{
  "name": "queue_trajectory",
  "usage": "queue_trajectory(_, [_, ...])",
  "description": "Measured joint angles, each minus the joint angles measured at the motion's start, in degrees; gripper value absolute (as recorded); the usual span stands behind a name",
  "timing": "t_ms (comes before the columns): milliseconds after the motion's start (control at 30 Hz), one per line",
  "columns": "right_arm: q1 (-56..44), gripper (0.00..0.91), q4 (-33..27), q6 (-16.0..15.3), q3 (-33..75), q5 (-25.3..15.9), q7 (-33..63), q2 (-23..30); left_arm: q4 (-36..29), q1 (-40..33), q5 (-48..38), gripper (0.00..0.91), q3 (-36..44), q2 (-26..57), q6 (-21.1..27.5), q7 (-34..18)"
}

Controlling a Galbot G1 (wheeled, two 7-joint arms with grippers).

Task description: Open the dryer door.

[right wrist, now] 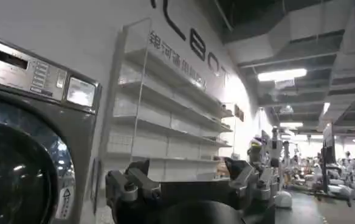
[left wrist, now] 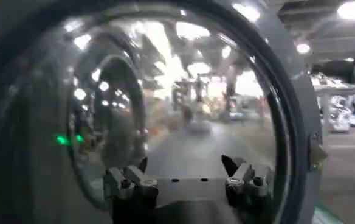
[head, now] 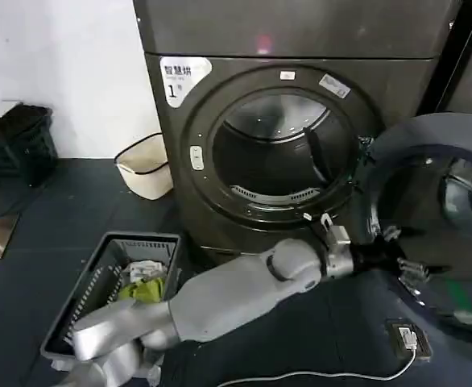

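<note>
The big dark grey-brown front-loading dryer (head: 300, 121) with a white "1" sticker is seen standing on the dark floor (head: 75, 210), its round drum opening uncovered. The large round dryer door (head: 437, 218), with a dark grey plastic inner face around tinted glass, is swung out wide to the right side of the machine. The left arm is stretched across the front of the dryer, and the left tool (head: 411, 272) is held at the lower inner face of the door; in the left wrist view its fingers (left wrist: 129, 181) are seen spread apart, just before the glass (left wrist: 183, 109), with nothing clamped between them. The right tool (right wrist: 189, 182) is seen in the right wrist view, its fingers apart and empty, beside a second grey machine (right wrist: 25, 122) and white wall shelves (right wrist: 165, 115). A grey plastic laundry basket (head: 91, 278) holding clothes lies on the floor before the dryer's left corner, and a cream bin (head: 143, 165) is set against the wall.
</note>
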Motion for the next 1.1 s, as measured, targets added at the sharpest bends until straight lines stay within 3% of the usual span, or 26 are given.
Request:
queue_trajectory(333, [0.27,0.907,-0.28,0.27,-0.63,0.02,-0.03,0.02,2.14,-0.44,2.5,0.907,-3.4,-0.63,-4.83,-2.15])
queue_trajectory(500, [0.44,0.907,-0.75,0.39,-0.49,0.02,-0.03,-0.56,-0.31,1.5,2.57,0.907,-3.36,2.88,-11.44,-3.75])
queue_trajectory(667, [1.35,0.907,-0.74,0.4,-1.0,-0.14,-0.04,-1.08,-5.12,3.34,3.4,0.907,-3.77,10.16,-18.32,-5.06])
queue_trajectory(1100, [2.99,0.907,-1.11,1.3,0.13,-2.78,-0.18,-3.13,-23.08,8.01,1.77,0.907,-6.07,37.4,-21.12,-3.44])
